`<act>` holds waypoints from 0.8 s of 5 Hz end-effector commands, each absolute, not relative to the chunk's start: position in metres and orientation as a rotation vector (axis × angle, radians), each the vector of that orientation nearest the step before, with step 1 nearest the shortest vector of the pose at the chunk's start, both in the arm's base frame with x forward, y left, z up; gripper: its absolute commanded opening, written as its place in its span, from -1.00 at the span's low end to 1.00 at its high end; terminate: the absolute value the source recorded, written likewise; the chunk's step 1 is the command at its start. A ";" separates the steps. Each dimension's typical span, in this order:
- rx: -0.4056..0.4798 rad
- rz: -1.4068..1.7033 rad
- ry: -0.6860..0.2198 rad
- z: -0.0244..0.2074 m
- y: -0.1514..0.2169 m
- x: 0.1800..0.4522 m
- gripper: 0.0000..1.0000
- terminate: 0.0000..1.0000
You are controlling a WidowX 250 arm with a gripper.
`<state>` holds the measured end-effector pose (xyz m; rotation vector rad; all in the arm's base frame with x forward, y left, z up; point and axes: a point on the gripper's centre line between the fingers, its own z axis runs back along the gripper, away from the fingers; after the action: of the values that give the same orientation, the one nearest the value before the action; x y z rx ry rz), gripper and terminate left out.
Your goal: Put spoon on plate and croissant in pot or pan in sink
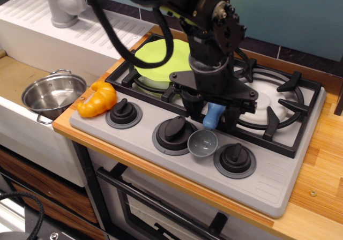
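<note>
While the arm hangs over the stove, quick count: 1 spoon (207, 133), 1 plate (156, 60), 1 croissant (97, 99), 1 pot (52, 94), 3 black knobs, 2 burner grates. Claw (212, 113) is low over the spoon's blue handle, fingers spread apart, one either side of the handle; can't tell if they touch it yet. Handle top is tucked under the claw body, grey bowl sticks out just below and toward the cam, lying on the grey stove panel between the middle knob (174, 130) and the right knob (235, 157). Plate sits up-left of the claw on the left grate (126, 79), partly hidden behind the arm. Croissant is well left of the claw, at the stove's left corner by the counter (321, 170) edge, just beside the left knob (124, 112). Pot is further left still, upright and empty in the sink (16, 74), w/ the faucet (63, 3) and ribbed drainboard behind it. Right grate (281, 109) bars crowd the claw's right finger; white burner cap just right of it.
</note>
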<state>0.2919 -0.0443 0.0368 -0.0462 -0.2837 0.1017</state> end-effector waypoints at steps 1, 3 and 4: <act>-0.076 0.095 -0.264 0.060 -0.045 0.302 -1.00 -1.00; -0.015 0.088 -0.211 0.096 -0.035 0.294 -1.00 -1.00; 0.011 0.076 -0.190 0.115 -0.028 0.294 -1.00 -1.00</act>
<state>0.2865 -0.0265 0.0920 0.0200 -0.1134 0.0661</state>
